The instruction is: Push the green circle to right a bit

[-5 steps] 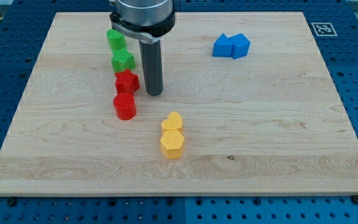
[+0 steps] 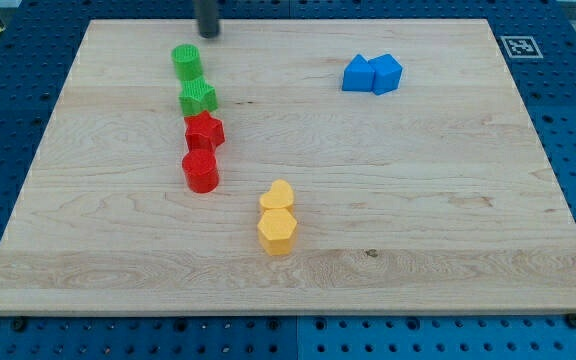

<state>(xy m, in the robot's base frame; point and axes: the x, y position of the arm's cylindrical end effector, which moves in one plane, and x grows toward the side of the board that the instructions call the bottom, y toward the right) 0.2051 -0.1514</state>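
Note:
The green circle (image 2: 186,62) stands near the board's top left. A green star-shaped block (image 2: 198,98) sits just below it. My tip (image 2: 208,34) is at the view's top, just above and slightly right of the green circle, not touching it. Only the rod's lower end shows.
A red star-shaped block (image 2: 204,131) and a red circle (image 2: 200,171) continue the column below the green blocks. Two yellow blocks (image 2: 277,195) (image 2: 276,230) sit at the centre bottom. Two blue blocks (image 2: 358,74) (image 2: 387,73) stand together at the top right. The wooden board (image 2: 448,200) lies on a blue pegboard.
The rod has moved from beside the red star-shaped block up to the view's top, near the green circle. No block has moved.

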